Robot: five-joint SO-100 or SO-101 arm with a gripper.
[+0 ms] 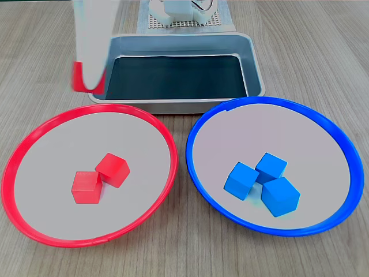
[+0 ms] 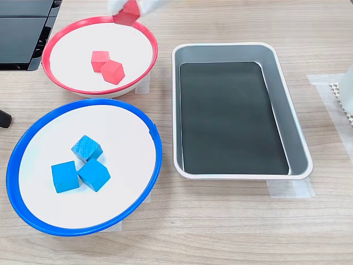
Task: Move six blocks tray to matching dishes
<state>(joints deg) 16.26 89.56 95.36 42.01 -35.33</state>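
apparently gripper (image 2: 128,11) clamped on a red block (image 2: 127,13), above red-rimmed dish (image 2: 66,88).

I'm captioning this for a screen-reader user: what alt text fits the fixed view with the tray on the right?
A white gripper holds a small red cube over the red-rimmed round dish, where two red cubes already lie. Below it, a blue-rimmed round dish holds three blue cubes. The rectangular silver metal tray with a black bottom has no cubes in it.
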